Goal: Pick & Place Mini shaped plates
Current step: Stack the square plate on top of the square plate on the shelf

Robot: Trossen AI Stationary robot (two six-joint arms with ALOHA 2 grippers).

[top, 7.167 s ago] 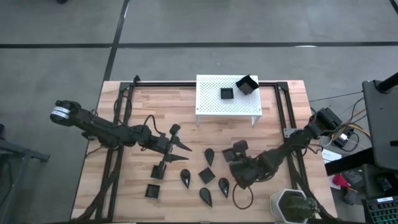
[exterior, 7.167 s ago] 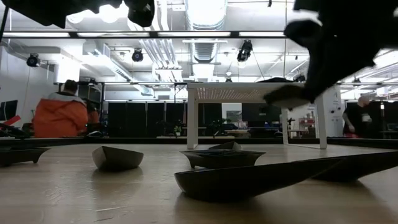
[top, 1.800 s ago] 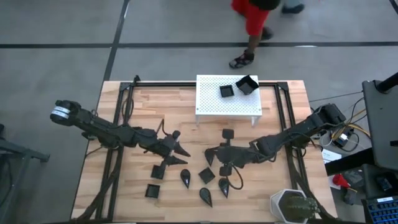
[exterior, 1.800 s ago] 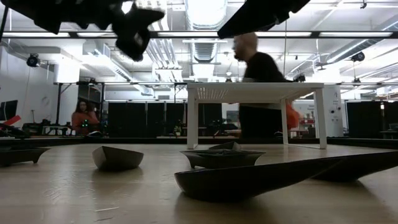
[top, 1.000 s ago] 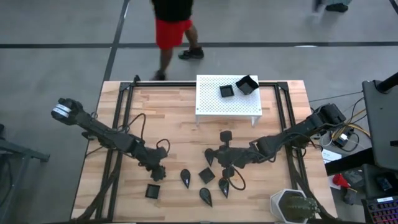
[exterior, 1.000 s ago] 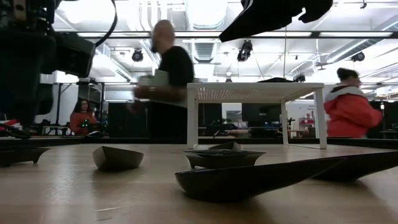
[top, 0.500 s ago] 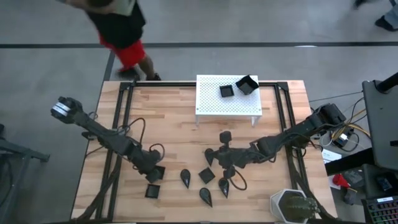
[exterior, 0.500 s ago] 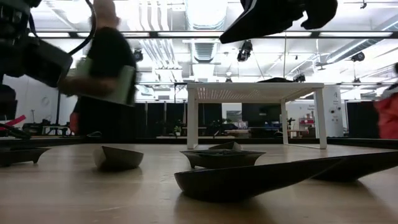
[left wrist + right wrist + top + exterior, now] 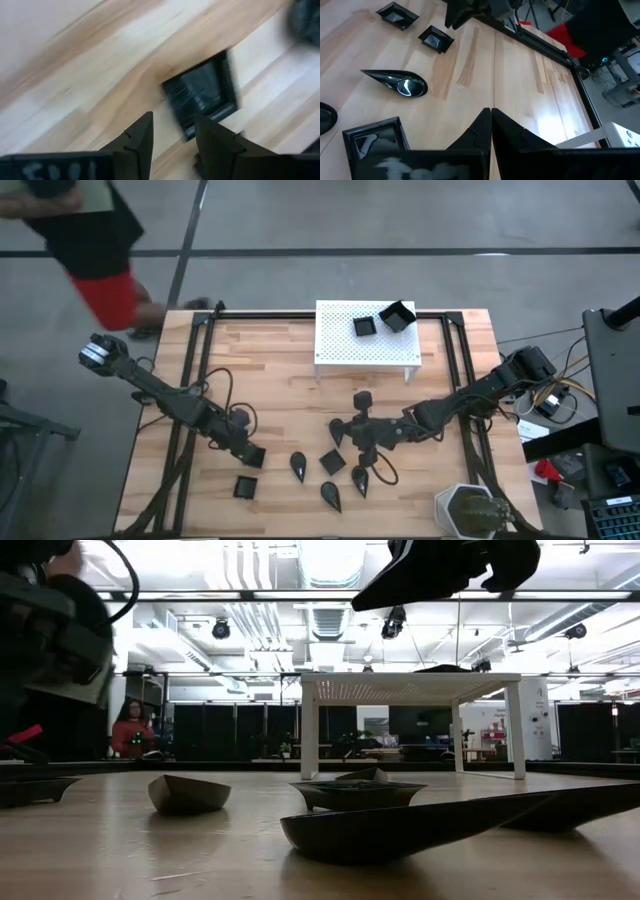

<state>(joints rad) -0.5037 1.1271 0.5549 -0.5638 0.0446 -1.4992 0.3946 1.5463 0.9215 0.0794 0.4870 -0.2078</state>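
Black left gripper (image 9: 172, 131) parted, nearing square plate (image 9: 202, 97) rim

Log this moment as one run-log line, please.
left gripper: open, nearing rim of square mini plate on table | right gripper: shut, empty, mid-table | white stand: two plates on top

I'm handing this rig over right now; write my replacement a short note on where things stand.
Left gripper: open, low over a square plate at the table's front left; not gripped yet.
Right gripper: shut, empty, mid-table above the loose plates.
Done: two square plates on the white stand, one flat, one tilted.
Left: the square and teardrop plates on the table, including another square plate at the front.
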